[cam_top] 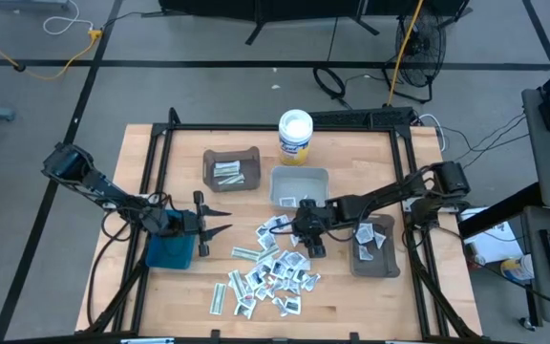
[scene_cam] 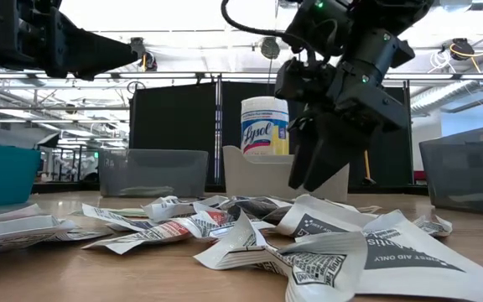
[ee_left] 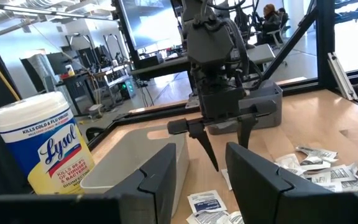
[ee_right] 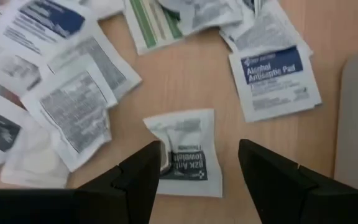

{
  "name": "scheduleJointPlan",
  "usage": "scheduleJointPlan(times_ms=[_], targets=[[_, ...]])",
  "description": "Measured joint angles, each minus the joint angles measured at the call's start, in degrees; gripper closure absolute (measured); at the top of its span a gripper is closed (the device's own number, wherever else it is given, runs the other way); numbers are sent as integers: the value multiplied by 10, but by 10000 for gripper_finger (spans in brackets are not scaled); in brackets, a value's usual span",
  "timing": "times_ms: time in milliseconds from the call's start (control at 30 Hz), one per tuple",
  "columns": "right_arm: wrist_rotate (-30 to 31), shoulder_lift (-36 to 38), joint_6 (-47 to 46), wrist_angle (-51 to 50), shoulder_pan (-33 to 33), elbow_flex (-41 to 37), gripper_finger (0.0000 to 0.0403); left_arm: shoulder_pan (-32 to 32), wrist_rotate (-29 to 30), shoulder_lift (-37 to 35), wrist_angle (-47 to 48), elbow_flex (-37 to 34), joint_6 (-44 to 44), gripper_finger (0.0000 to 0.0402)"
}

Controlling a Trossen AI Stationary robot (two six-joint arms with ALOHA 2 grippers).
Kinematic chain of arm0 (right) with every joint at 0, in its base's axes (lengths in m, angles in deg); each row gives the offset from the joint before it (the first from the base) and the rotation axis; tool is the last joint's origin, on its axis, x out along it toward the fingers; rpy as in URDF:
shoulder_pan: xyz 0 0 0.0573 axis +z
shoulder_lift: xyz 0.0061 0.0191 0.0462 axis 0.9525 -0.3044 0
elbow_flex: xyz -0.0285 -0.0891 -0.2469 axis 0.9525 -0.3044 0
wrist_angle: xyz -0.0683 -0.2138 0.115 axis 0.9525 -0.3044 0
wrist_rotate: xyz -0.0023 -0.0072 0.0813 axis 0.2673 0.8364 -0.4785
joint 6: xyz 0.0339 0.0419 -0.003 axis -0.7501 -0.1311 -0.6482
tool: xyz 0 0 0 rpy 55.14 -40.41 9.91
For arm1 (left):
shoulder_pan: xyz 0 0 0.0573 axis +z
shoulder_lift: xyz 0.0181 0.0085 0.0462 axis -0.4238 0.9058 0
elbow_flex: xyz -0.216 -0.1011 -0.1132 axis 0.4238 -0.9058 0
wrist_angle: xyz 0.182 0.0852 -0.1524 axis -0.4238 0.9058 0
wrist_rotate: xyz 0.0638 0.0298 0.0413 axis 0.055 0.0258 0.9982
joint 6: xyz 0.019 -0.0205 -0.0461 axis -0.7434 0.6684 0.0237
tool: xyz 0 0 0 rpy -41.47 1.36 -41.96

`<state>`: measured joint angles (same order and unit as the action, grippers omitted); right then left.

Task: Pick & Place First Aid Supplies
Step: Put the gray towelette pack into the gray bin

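The first aid supplies lie as a loose pile of small white and silvery packets on the wooden table's near middle. My right gripper hangs open just above the pile's far edge, pointing slantwise down. In the right wrist view a crumpled white packet with dark print lies flat on the wood, below the gap between the fingers of my right gripper. My left gripper is held open and level at the left, beside a teal bin, and points toward the right arm.
A brown bin with packets stands at the far left. A pale bin sits in the middle, a dark grey bin with packets at the right. A white wipes tub is at the far edge. A black frame rims the table.
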<state>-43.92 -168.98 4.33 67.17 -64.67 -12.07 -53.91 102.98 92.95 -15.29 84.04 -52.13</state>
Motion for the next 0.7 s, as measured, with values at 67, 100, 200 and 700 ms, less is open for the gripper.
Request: scheduleJointPlan(times_ms=[67, 100, 200, 700], targets=[[0, 0, -2, 0, 4, 0, 193, 0, 0, 0, 0, 0, 0, 256], [0, 0, -3, 0, 8, 0, 193, 0, 0, 0, 1, 0, 0, 256], [0, 0, -2, 3, 22, 0, 193, 0, 0, 0, 1, 0, 0, 256], [93, -17, -64, -24, 52, 43, 193, 0, 0, 0, 0, 0, -2, 256]])
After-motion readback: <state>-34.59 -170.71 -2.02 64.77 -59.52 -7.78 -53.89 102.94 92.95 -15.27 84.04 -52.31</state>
